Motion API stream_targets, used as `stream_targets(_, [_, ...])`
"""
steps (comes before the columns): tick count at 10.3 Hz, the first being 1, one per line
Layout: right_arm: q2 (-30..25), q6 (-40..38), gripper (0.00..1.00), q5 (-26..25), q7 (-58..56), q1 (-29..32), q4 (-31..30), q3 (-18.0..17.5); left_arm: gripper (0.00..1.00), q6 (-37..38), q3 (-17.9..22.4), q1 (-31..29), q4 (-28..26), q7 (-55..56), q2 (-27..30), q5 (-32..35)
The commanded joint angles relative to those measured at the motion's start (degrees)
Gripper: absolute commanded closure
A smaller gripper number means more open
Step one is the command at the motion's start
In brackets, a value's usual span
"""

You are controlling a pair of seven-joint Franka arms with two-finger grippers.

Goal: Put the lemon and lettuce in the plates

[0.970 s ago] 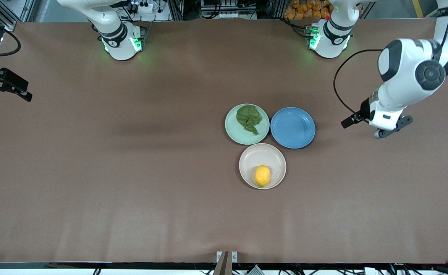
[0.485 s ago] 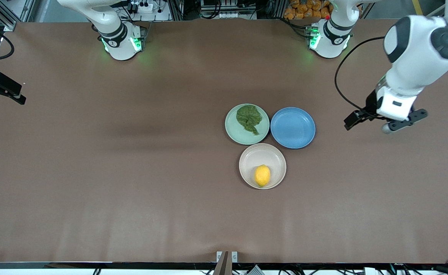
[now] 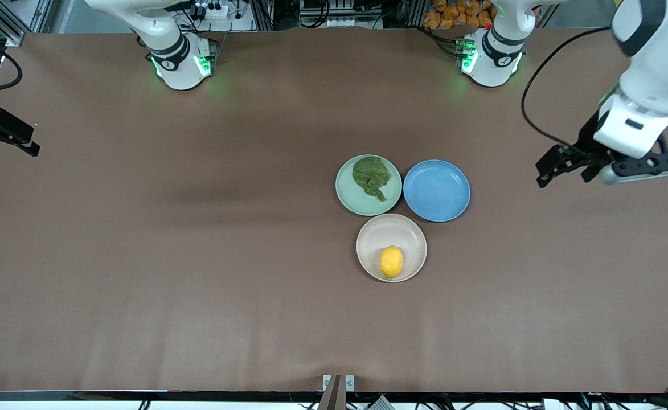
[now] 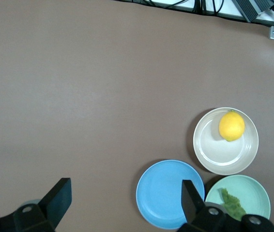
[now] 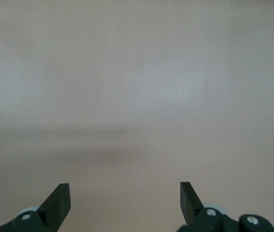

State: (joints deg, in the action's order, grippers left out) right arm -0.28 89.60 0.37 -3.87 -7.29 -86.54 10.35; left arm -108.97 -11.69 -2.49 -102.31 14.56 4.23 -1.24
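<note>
The dark green lettuce (image 3: 372,176) lies in the pale mint plate (image 3: 348,196). The yellow lemon (image 3: 391,261) sits in the beige plate (image 3: 388,230), which is nearer to the front camera; the lemon rests close to that plate's nearer rim. My left gripper (image 3: 644,166) hangs open and empty high over bare table toward the left arm's end, well away from the plates. In the left wrist view the lemon (image 4: 231,125), the lettuce (image 4: 233,203) and their two plates lie to the right of the gap between its open fingers. My right gripper (image 5: 125,191) is open and empty over bare table at the right arm's end.
An empty blue plate (image 3: 437,190) touches the mint plate on the side toward the left arm's end. The brown table (image 3: 197,256) carries nothing else. Both arm bases stand along the table's edge farthest from the front camera. The right arm's black wrist part (image 3: 4,128) shows at the table's end.
The left arm has risen and swung away from the plates toward its own end of the table. The right arm's hand shifted slightly, then held still. Lemon and lettuce have not moved.
</note>
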Motion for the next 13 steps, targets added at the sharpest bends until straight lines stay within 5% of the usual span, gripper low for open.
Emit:
stream_targets(1, [-0.86,-0.91,0.0,0.34,0.18,0.17,-0.12,-0.59,0.0,8.57,0.09,0.03,7.72,-6.62,-1.06,1.42])
stream_targets(3, [-0.77,-1.0,0.0,0.34,-0.44,0.26,0.06,-0.42,0.0,14.38,0.09,0.11,10.1,-10.85,-1.06,1.59])
stream_targets(13, [0.37,-0.48,0.0,0.25,-0.7,-0.53,-0.21,-0.59,0.0,15.81,-1.67,0.29,10.46,-6.67,-0.98,1.24])
